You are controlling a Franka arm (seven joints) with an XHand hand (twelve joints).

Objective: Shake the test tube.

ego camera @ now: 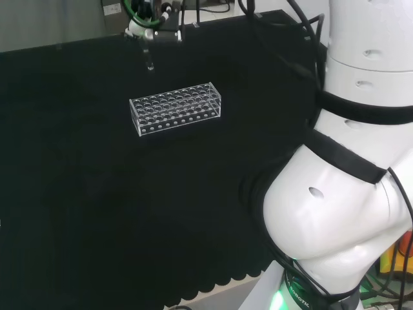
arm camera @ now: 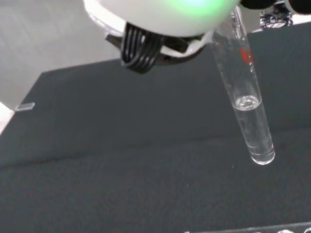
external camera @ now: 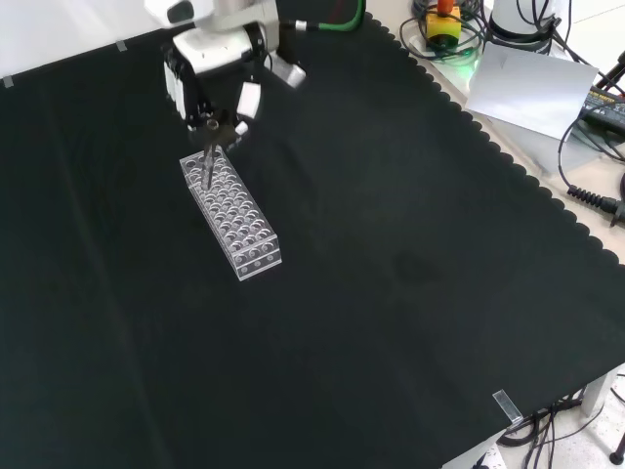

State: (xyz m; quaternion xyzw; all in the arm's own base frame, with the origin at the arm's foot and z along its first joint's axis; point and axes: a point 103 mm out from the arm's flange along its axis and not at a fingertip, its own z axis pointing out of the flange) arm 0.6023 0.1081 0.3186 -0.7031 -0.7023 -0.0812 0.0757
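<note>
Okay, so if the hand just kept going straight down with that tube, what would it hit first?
Probably the clear rack. In the front view the hand holds the test tube hanging down over the rack's far end. The head view puts the tube slightly beyond the rack, so it might meet the black cloth instead.

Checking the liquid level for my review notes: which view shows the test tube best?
The wrist view: the test tube is close and large, with clear liquid in its lower part. In the head view it is a faint sliver under the hand; in the front view it hangs over the rack.
</note>
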